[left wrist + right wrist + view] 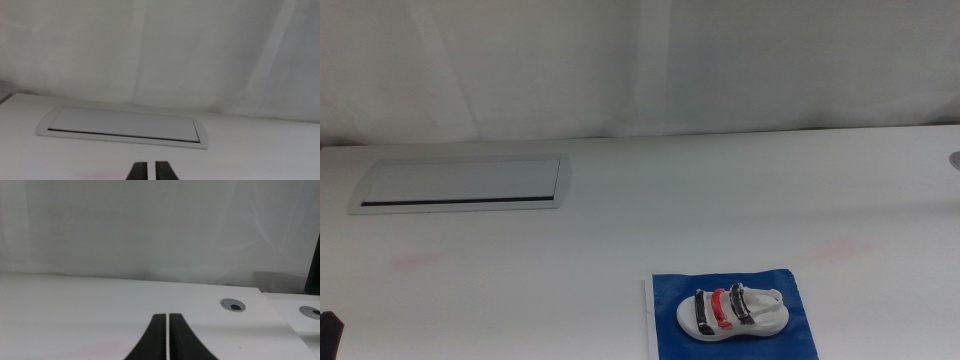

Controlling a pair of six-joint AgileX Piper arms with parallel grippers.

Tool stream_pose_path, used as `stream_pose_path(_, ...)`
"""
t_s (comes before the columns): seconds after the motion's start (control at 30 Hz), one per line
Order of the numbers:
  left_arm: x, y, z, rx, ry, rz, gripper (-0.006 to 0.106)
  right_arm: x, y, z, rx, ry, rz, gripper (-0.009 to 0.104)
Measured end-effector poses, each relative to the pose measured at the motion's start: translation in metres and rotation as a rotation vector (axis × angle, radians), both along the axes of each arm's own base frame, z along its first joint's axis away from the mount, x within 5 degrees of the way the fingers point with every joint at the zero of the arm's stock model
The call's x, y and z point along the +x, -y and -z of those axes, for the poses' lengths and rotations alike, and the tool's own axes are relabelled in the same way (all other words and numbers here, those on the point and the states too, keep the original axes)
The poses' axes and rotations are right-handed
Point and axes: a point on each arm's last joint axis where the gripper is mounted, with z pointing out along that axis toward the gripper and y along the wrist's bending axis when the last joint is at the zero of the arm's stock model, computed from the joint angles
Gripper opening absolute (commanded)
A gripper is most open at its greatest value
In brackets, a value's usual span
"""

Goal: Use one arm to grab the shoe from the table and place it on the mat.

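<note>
The white sandal (pixel 732 313) with two black straps and a red strap lies on its sole on the bright-blue mat (pixel 670 322), near the table's front edge, right of centre. No gripper is near it. My left gripper (pixel 151 171) waits with its jaws together and empty; only a dark bit of it shows at the middle view's bottom left corner (pixel 330 333). My right gripper (pixel 167 339) is out of the middle view, with its jaws pressed together and empty, low over the white table (pixel 720 200).
A long light-grey panel (pixel 465 184) is set in the table at the back left; it also shows in the left wrist view (pixel 122 126). Round grey cable holes (pixel 233 305) sit at the table's right side. A white curtain hangs behind the table.
</note>
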Motion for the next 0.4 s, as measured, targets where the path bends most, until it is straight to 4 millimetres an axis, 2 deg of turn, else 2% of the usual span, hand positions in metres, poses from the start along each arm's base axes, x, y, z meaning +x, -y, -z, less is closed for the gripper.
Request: stream_pose_path(0.4, 0.0, 0.0, -0.0003, 0.099, 0.004, 0.015, -0.003, 0.0, 0.0, 0.0, -0.003, 0.0, 0.0, -0.003)
